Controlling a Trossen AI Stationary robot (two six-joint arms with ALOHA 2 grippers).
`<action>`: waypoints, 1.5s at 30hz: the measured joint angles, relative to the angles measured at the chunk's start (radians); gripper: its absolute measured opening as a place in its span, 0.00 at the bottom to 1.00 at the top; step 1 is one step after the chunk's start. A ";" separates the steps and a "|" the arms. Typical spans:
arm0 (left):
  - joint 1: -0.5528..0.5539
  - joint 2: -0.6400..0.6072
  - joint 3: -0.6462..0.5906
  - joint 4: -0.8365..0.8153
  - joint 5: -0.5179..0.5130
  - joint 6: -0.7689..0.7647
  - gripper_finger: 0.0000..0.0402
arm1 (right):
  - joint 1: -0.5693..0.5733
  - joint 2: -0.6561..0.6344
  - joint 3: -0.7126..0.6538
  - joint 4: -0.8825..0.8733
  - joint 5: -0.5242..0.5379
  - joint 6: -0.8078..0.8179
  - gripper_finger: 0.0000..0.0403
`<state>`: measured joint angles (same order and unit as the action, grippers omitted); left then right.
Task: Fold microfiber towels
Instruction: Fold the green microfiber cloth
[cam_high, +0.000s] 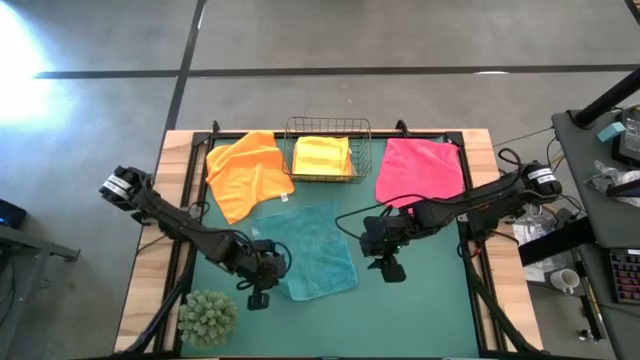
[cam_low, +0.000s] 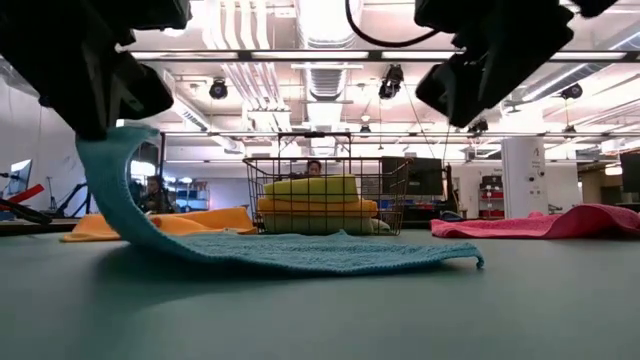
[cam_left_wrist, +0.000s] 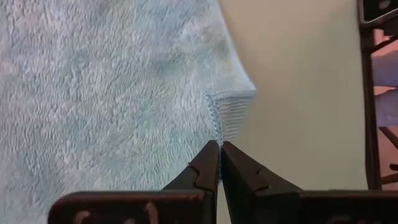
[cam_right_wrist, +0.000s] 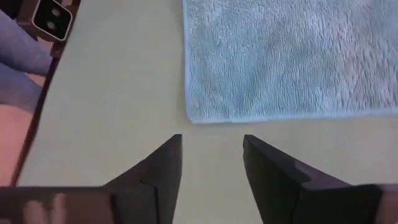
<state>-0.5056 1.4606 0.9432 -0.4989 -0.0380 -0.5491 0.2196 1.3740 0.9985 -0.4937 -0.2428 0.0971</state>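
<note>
The teal towel (cam_high: 318, 250) lies spread on the green mat in the middle of the table. Its near-left corner is raised, with my left gripper (cam_high: 262, 292) shut on it. In the low view that end (cam_low: 112, 175) curves up from the mat while the rest (cam_low: 330, 252) lies flat. My right gripper (cam_high: 390, 270) hangs open above the mat, just right of the towel. In its wrist view the fingers (cam_right_wrist: 211, 142) stand short of the towel's near-right corner (cam_right_wrist: 194, 117), touching nothing. My left gripper pinches the teal towel's corner (cam_left_wrist: 222, 124) between its two fingertips, at the stitched hem. The fingers slant down onto it from above. That corner is lifted clear, and the cloth slopes down from it in a slack curve onto the mat.
An orange towel (cam_high: 248, 172) lies at the far left and a pink towel (cam_high: 420, 170) at the far right. Between them a wire basket (cam_high: 328, 128) holds folded towels, a yellow one (cam_high: 322, 155) on top. A green spiky plant ball (cam_high: 208, 318) sits at the near left.
</note>
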 joint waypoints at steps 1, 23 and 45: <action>-0.001 0.003 0.000 -0.004 -0.002 -0.008 0.00 | 0.005 0.011 0.000 0.015 0.001 -0.013 0.42; -0.001 0.005 -0.012 -0.019 -0.024 -0.021 0.00 | 0.064 0.353 0.079 0.190 0.000 -0.167 0.40; 0.000 0.005 -0.013 -0.102 -0.027 -0.021 0.00 | 0.069 0.468 0.146 0.158 0.084 -0.063 0.13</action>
<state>-0.5060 1.4654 0.9306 -0.6010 -0.0646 -0.5701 0.2882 1.8420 1.1442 -0.3359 -0.1586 0.0341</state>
